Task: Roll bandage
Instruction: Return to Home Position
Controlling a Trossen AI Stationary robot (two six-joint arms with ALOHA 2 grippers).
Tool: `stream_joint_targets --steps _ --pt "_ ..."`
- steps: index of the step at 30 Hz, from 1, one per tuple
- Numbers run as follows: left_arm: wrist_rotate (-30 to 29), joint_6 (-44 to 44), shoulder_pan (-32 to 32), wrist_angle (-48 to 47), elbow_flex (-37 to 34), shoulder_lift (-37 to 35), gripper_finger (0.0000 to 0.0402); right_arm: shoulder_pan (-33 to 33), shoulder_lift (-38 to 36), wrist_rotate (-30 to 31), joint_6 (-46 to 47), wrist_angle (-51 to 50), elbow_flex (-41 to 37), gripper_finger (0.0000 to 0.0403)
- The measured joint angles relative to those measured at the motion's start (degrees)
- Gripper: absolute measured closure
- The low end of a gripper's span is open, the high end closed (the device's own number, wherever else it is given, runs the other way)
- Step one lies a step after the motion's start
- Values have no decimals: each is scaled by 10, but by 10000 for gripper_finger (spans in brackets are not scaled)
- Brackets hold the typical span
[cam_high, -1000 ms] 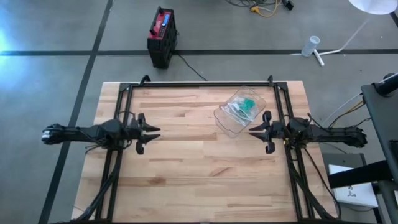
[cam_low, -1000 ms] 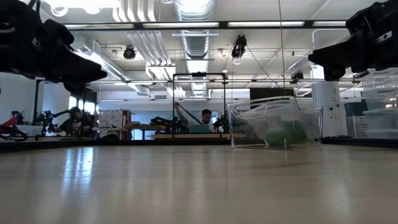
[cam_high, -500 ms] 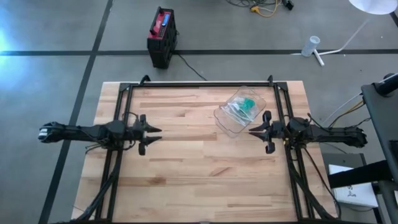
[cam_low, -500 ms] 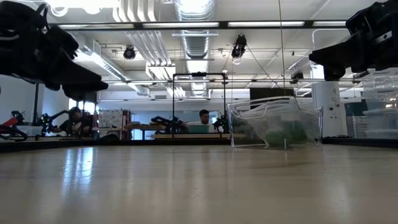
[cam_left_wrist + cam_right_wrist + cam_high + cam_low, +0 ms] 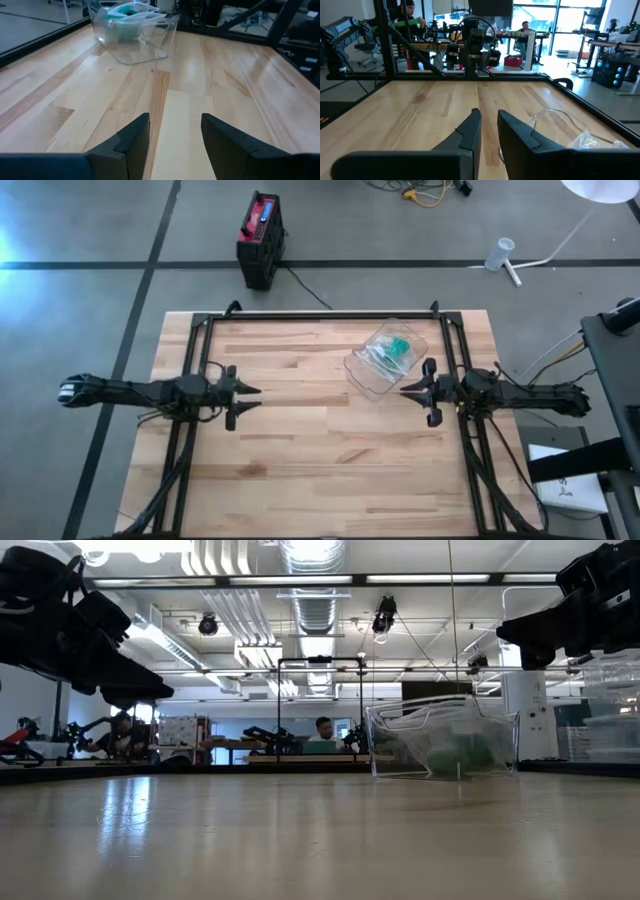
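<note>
A clear plastic container (image 5: 385, 358) stands on the wooden table at the far right, with a green and white bandage (image 5: 398, 350) inside; it also shows in the low view (image 5: 445, 738) and the left wrist view (image 5: 132, 30). My left gripper (image 5: 258, 394) hovers open over the table's left half, pointing right; its fingers are wide apart in its wrist view (image 5: 175, 135). My right gripper (image 5: 403, 390) hovers beside the container's near right side, pointing left, its fingers a narrow gap apart (image 5: 489, 127). Both are empty.
A black metal frame (image 5: 320, 315) runs along the table's far edge and down both sides under the arms. Bare wood (image 5: 330, 450) lies between and in front of the grippers. A red and black box (image 5: 260, 240) sits on the floor beyond. People sit in the room behind (image 5: 322, 730).
My left gripper has dipped lower toward the table. My right gripper and the container have stayed where they were.
</note>
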Motion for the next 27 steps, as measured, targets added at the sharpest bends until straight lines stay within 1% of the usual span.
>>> stream_joint_targets --steps 10,21,27 --pt "0 0 0 0 0 19 253 0 0 0 0 0 0 332" --pt "0 0 0 0 0 32 274 0 0 0 0 0 0 357" --pt "0 0 0 0 0 39 280 0 0 0 0 0 0 364"
